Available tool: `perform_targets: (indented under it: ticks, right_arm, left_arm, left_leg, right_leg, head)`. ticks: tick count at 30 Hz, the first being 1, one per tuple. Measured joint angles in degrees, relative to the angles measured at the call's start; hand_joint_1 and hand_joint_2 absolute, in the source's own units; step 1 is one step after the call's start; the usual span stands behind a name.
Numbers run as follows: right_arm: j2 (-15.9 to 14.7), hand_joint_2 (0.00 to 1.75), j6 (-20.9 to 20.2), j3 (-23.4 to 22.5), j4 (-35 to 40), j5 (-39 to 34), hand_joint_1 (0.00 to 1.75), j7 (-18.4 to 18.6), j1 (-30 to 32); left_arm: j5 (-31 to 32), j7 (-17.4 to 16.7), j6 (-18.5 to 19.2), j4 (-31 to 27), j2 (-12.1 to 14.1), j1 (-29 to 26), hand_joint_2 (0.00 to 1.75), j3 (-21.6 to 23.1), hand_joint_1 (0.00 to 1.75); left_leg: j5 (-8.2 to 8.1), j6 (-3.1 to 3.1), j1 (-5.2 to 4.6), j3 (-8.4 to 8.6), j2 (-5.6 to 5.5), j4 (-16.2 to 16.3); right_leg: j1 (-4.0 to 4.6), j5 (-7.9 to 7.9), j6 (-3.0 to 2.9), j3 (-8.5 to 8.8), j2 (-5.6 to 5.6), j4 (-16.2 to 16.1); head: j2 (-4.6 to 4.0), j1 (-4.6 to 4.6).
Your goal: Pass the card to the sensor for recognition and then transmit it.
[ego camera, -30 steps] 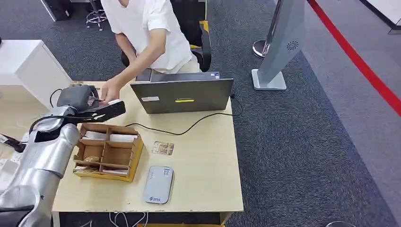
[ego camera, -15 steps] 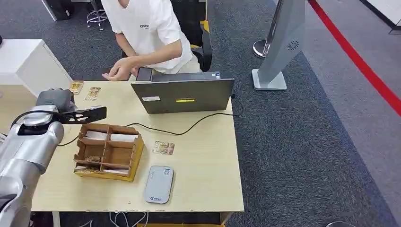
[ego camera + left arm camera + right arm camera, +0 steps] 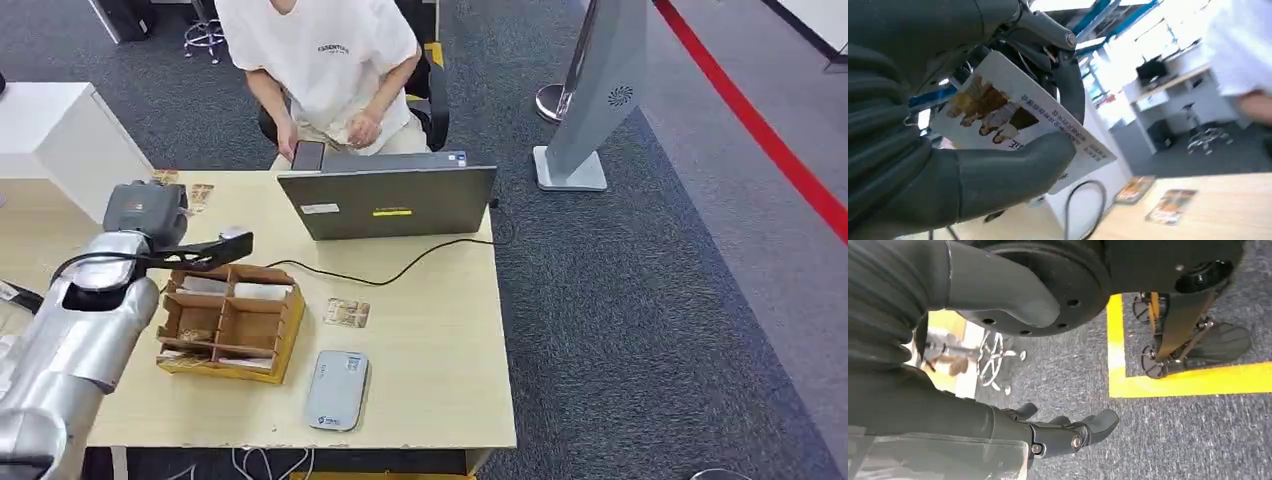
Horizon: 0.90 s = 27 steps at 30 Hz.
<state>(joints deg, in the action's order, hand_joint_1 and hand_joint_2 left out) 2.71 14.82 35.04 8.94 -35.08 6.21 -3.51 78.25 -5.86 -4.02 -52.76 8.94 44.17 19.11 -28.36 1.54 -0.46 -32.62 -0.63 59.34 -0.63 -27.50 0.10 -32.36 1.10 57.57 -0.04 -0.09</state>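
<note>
My left hand [image 3: 150,215] hovers over the far-left part of the table, just behind the cardboard box [image 3: 228,320]. In the left wrist view its thumb [image 3: 998,170] and fingers pinch a white card [image 3: 1013,115] printed with a photo and text. The grey-white sensor [image 3: 335,390] lies flat near the table's front edge, right of the box. Another card [image 3: 345,313] lies on the table right of the box, behind the sensor. My right hand [image 3: 1013,427] hangs over the carpet with its fingers apart, holding nothing.
A person in a white shirt [image 3: 330,60] sits behind the open laptop [image 3: 385,200], whose black cable [image 3: 400,270] crosses the table. Two cards [image 3: 198,195] lie at the far-left corner, also seen from the left wrist [image 3: 1168,205]. A grey stand [image 3: 590,100] rises at the right.
The person's hand has left my left hand and drawn back to their lap. My left hand swung left, then came back to the right above the box.
</note>
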Motion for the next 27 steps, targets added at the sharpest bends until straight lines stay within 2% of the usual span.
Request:
perform_targets:
  ticks: [3,6,9,12,14,16,19,22,27]
  right_arm:
    - [0.24,1.75,0.57,-0.76,0.0,-0.98,0.0,-0.52,0.11]
    - [0.55,1.75,0.81,-0.83,0.0,-1.09,0.0,-1.03,0.2]
    - [0.76,1.75,0.9,-0.85,0.02,-1.11,0.0,-1.2,0.18]
    - [0.85,1.75,1.13,-0.83,0.0,-0.96,0.0,-0.99,0.33]
    - [0.85,1.75,1.42,-0.83,0.0,-0.96,0.0,-0.81,0.26]
    - [0.94,1.75,1.57,-0.83,0.0,-1.2,0.0,-0.63,0.23]
    - [1.07,1.75,1.72,-1.18,0.0,-2.38,0.0,-0.39,0.31]
    - [1.16,1.75,1.84,-1.84,0.0,-3.02,0.0,-0.41,0.32]
    - [1.27,1.75,1.99,-2.23,-0.02,-3.65,0.0,-0.46,0.34]
  left_arm:
    - [-0.41,-1.64,-0.48,-12.72,0.0,-4.71,1.75,5.64,1.75]
    - [0.94,-2.69,-5.43,-22.7,-0.5,-8.64,1.75,10.03,1.75]
    - [1.53,-3.06,-7.34,-28.69,-1.03,-10.62,1.75,12.73,1.75]
    - [3.14,-2.08,-13.16,-32.78,-1.44,-13.21,1.75,13.74,1.75]
    - [3.67,-1.61,-14.34,-34.3,-2.08,-14.82,1.75,14.57,1.75]
    - [3.91,-1.02,-13.6,-34.82,-2.56,-16.12,1.75,15.54,1.75]
    - [3.41,-0.24,-8.18,-34.6,-3.45,-18.28,1.75,17.7,1.75]
    - [2.86,-0.22,-5.24,-33.27,-4.13,-20.02,1.75,20.08,1.75]
    - [1.9,-0.5,-2.82,-29.71,-4.48,-21.22,1.75,22.98,1.75]
  left_leg:
    - [-0.01,0.01,-0.01,-0.05,-0.02,0.0]
    - [-0.04,0.05,-0.04,-0.06,0.0,0.0]
    - [-0.04,0.05,-0.06,-0.04,0.04,0.0]
    - [-0.03,0.04,-0.04,-0.03,0.05,0.0]
    - [-0.03,0.04,-0.03,-0.03,0.0,-0.01]
    - [-0.03,0.04,-0.03,-0.02,0.02,-0.02]
    - [-0.03,0.04,-0.03,-0.03,0.03,-0.02]
    - [-0.03,0.04,-0.04,-0.04,0.03,-0.02]
    - [-0.03,0.04,-0.05,-0.05,0.02,-0.02]
  right_leg:
    - [-0.01,0.0,0.01,-0.02,-0.03,-0.04]
    - [-0.06,-0.01,0.02,-0.05,-0.01,-0.06]
    - [-0.07,0.0,0.02,-0.06,0.02,-0.06]
    - [-0.08,0.0,0.02,-0.08,0.01,-0.06]
    - [-0.08,-0.01,0.02,-0.07,-0.04,-0.06]
    - [-0.08,0.0,0.02,-0.08,-0.02,-0.06]
    - [-0.08,0.0,0.02,-0.08,-0.02,-0.06]
    - [-0.08,0.0,0.02,-0.09,-0.02,-0.06]
    - [-0.08,0.0,0.02,-0.09,-0.02,-0.06]
  head:
    - [0.0,0.02]
    - [0.0,0.0]
    - [0.0,0.0]
    - [0.0,0.0]
    - [0.0,0.0]
    - [0.0,0.0]
    - [0.0,0.0]
    - [0.0,0.0]
    - [0.0,0.0]
